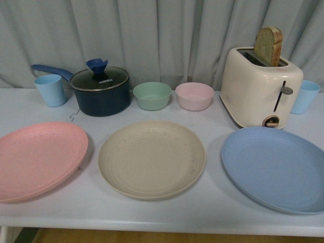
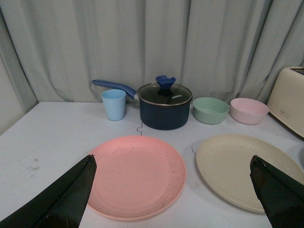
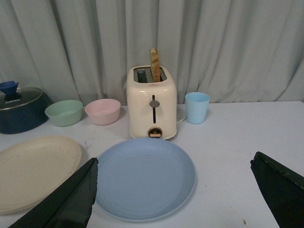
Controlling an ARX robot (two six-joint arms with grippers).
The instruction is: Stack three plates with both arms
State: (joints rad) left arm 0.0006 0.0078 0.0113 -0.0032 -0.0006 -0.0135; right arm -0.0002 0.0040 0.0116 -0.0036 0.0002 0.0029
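Kitchen setup w/ toaster (image 1: 258, 91), saucepan (image 1: 99, 93)

three plates (image 1: 152, 158), two bowls (image 1: 152, 95), two cups (image 1: 50, 90)

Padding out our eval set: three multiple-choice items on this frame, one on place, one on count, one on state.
1. Which plate lies between the other two? A pink; B cream; C blue.
2. How many small bowls stand behind the plates? A one; B two; C three.
3. The plates are: A all stacked; B two stacked; C none stacked.

Answers:
1 B: the cream plate sits between the pink plate and the blue plate.
2 B: one green bowl, one pink bowl.
3 C: all three lie apart on the table.
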